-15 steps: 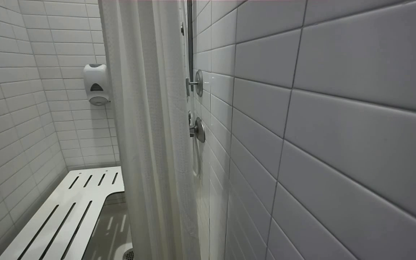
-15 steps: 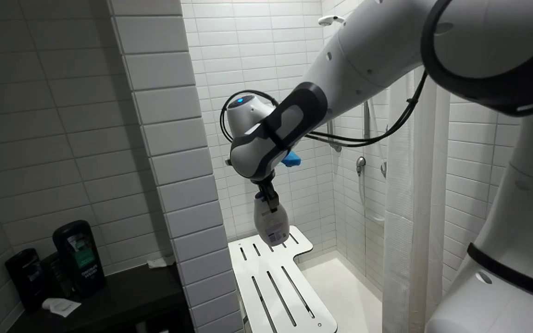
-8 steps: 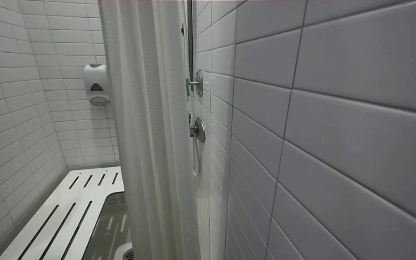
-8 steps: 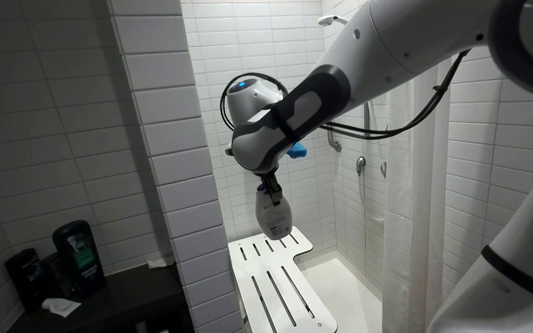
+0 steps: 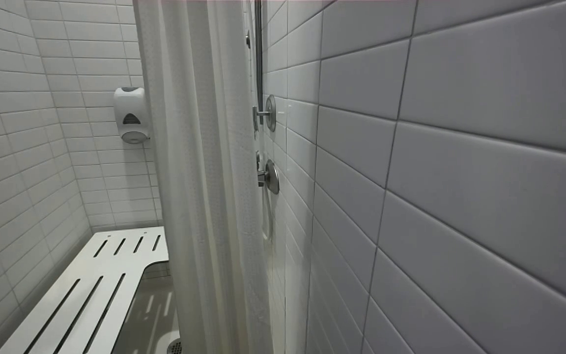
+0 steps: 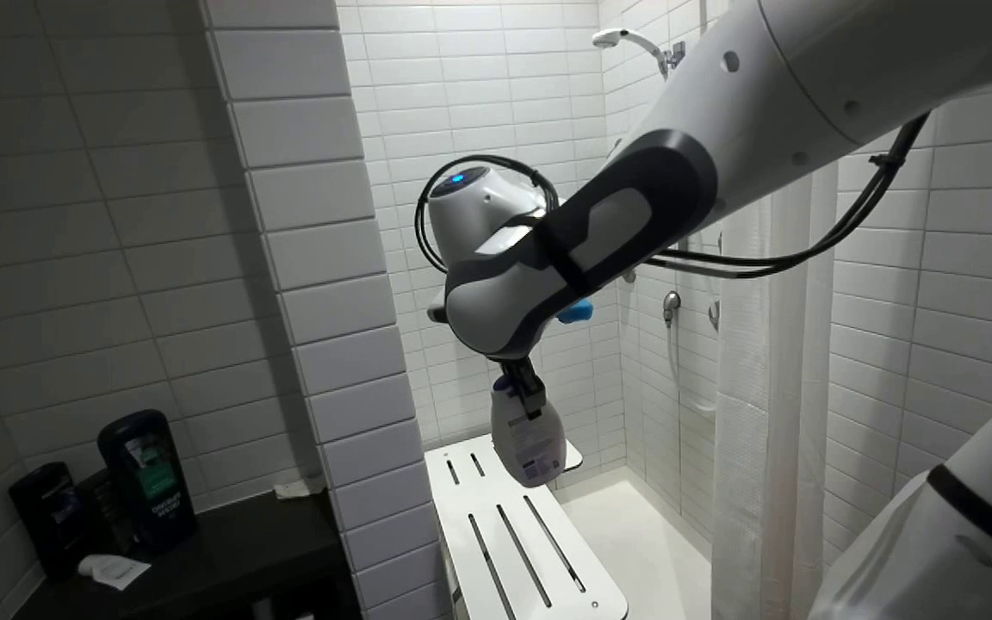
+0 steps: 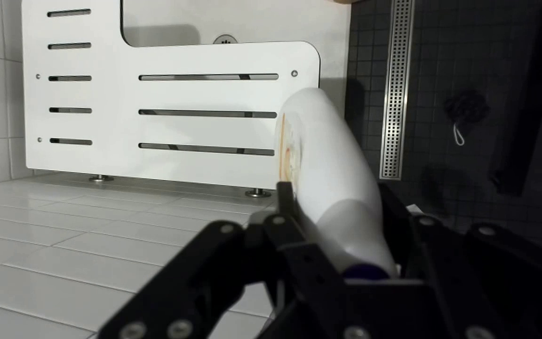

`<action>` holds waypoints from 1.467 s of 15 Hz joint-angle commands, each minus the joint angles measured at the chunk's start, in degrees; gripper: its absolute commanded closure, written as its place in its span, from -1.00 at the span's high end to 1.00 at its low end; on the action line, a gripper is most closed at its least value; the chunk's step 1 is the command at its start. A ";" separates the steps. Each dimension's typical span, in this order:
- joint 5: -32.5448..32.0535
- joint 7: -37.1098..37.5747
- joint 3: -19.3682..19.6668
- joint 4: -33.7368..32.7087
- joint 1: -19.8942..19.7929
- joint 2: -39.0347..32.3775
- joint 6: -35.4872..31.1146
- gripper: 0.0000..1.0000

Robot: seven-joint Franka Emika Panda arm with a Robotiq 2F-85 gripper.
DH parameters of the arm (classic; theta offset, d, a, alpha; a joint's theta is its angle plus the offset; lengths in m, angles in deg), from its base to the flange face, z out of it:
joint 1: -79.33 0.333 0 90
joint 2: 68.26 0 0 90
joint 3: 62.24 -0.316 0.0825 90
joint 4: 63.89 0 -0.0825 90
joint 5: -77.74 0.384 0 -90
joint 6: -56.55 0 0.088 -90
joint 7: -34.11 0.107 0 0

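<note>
Mid-frame in an exterior view, the white bottle (image 6: 532,443) hangs cap-up from the gripper (image 7: 337,195), slightly tilted, base toward frame right; it overlaps the slotted bench (image 6: 466,495), gap can't be judged. Change over the last second: small rise, then bottle dropped lower in frame and drifted right; looks a bit bigger, so likely closer to the lens; arm (image 6: 754,129) shifted right too, baring more of the shower head (image 6: 621,37) at upper centre; bottle's pose in the grip looks unchanged, so I read a carry in progress, no slip. Claw stands parted only by the bottle's upper width, one finger each side, gripping it; dark blue cap (image 7: 366,271) shows low right of centre in the wrist view, and the bottle's base covers part of the bench's right end there. Around: tiled pillar (image 6: 332,327) left of centre, main obstacle for any leftward swing, I'd say; curtain (image 6: 767,387) at right, visible in both exterior views; cables (image 6: 887,162) loop off the arm in front of it, possible snag; lower left, dark shelf (image 6: 255,538) with green-labelled bottle (image 6: 150,482) and white tube (image 6: 113,570); far right in the wrist view, dark puff (image 7: 467,107) beyond the drain grate (image 7: 395,89); blue item (image 6: 576,312) behind the arm, can't tell what.
</note>
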 commanded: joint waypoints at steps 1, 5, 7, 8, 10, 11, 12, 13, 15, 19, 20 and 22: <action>0.36 1.45 0.09 4.75 1.86 5.30 0.50 -0.63; 0.74 0.56 -0.12 6.71 4.35 6.09 1.38 -0.63; 0.80 -0.68 -0.36 6.61 5.91 4.98 1.90 -0.63; 0.69 -0.91 -0.65 6.49 6.63 4.39 2.16 -0.63; 0.47 -1.45 -1.30 5.94 7.83 2.94 3.02 -0.63; 0.36 -1.54 -1.61 5.65 8.25 2.42 3.56 -0.63; 0.20 -1.62 -1.92 5.37 8.61 1.86 3.92 -0.63; 0.05 -1.87 -2.22 5.18 8.99 1.35 4.07 -0.63; -0.48 -4.16 -2.82 4.27 9.90 -0.80 3.43 -0.63; -2.02 -10.04 -4.76 0.67 10.53 -6.97 1.80 -0.63; -2.42 -11.63 -5.51 -0.39 10.65 -8.54 1.88 -0.63; -3.90 -13.76 -7.17 -2.65 10.26 -11.70 2.40 -0.63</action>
